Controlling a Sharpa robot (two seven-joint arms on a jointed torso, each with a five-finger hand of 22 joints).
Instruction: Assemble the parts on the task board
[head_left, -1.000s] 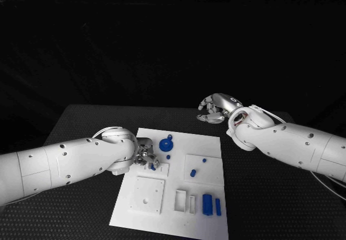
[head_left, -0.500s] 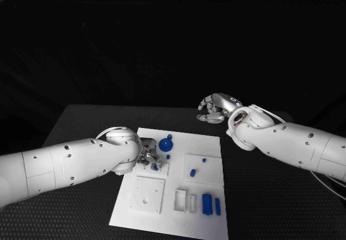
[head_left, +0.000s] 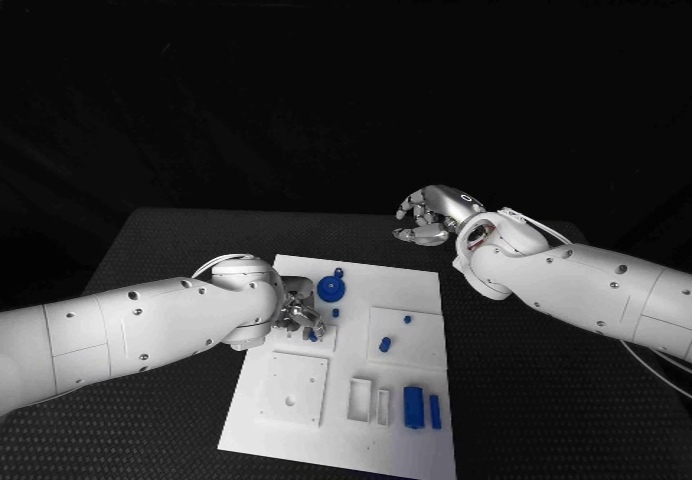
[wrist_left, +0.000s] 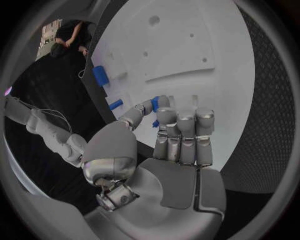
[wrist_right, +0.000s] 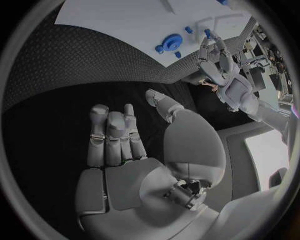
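Now, table: black textured tabletop (head_left: 159, 260) with the white rectangular task board (head_left: 411, 290) lying in its middle
Left hand: silver many-fingered left hand (head_left: 299, 316) is low over the board's left side, near its far end; in the left wrist view its fingers (wrist_left: 181, 130) are curled together and the thumb tip meets them around a small blue part (wrist_left: 158, 102), so it pinches that piece just above the white plate
Right hand: silver right hand (head_left: 430, 217) hovers beyond the board's far right corner, over bare black table; the right wrist view shows its fingers (wrist_right: 112, 132) bent and close together, thumb off to the side, nothing in it
Blue gear-shaped part (head_left: 332, 291): sits on the board near the far edge, just beside the left hand
Small blue pegs (head_left: 387, 345): stand on the raised white square at the board's right middle, apart from both hands
Long blue bars (head_left: 415, 407): two lie side by side near the board's near edge, right of the white slotted blocks (head_left: 361, 399)
White square plate with a hole (head_left: 293, 389): lies on the board's near left part
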